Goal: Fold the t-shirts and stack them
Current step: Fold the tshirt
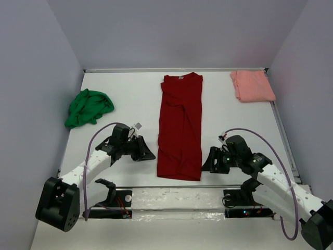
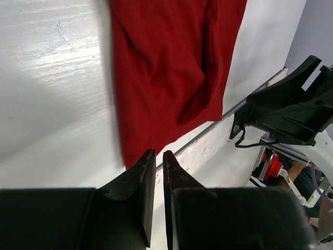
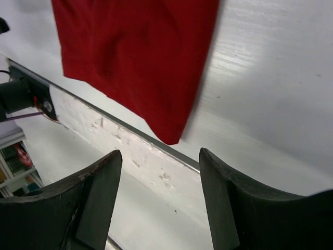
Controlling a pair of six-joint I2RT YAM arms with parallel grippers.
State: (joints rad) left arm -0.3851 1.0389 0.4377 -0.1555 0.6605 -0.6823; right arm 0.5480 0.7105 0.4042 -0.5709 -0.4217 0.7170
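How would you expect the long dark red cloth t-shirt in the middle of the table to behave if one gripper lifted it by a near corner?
The dark red cloth t-shirt would probably drape limply, since it lies flat with soft creases. Its folded layers may well fall open. It looks light and likely to drag along the white table.

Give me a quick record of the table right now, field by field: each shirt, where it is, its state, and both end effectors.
dark red shirt: table centre, folded into a long strip, collar at far edge
green shirt: far left, crumpled heap
pink shirt: far right corner, folded flat
left end effector: beside the red strip's near left corner, fingers almost together, holding nothing
right end effector: beside the near right corner, fingers apart, holding nothing
stack: not started, shirts lie apart
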